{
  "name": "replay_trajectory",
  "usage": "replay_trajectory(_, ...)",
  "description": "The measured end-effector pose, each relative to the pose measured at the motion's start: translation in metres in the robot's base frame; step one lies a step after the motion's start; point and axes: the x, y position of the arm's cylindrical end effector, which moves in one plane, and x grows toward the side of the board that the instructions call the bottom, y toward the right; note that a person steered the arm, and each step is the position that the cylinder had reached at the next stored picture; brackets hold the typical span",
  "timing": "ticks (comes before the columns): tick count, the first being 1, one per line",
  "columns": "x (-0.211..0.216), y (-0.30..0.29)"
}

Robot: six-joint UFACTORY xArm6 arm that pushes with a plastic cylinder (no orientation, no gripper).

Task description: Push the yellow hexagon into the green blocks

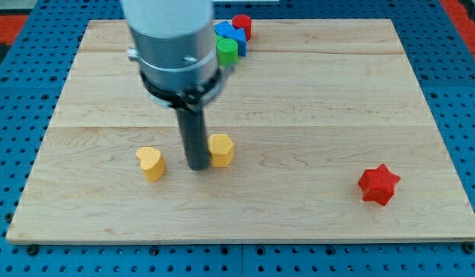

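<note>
- While no container shows, the wooden board (299,92) carries every block, on a blue pegboard (14,92).
- Yellow hexagon (221,149) sits just left of board centre, touching or nearly touching my tip (197,165) on the tip's right in view.
- My tip is a plain dark rod end: no jaws to open or close, holding nothing.
- Yellow heart-like block (150,163) lies near the tip on the view's left, apart from it.
- Green block (227,51), round-topped, sits at the view's top, packed against blue blocks (230,32) and a red round block (242,25); arm housing partly hides the cluster.
- Red star (378,185) lies well apart, lower right.
- Blocks look smooth and painted; board is pale planks.
</note>
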Motion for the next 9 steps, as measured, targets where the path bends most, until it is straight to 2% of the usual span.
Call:
replay_trajectory(1,0.019,0.07)
replay_trajectory(2,-0.046,0.03)
replay_trajectory(3,-0.038,0.061)
replay_trajectory(4,-0.015,0.05)
replay_trajectory(5,-0.03,-0.032)
replay_trajectory(6,-0.073,-0.035)
replay_trajectory(7,-0.122,0.012)
replay_trajectory(8,-0.152,0.024)
replay_trajectory(9,-0.141,0.087)
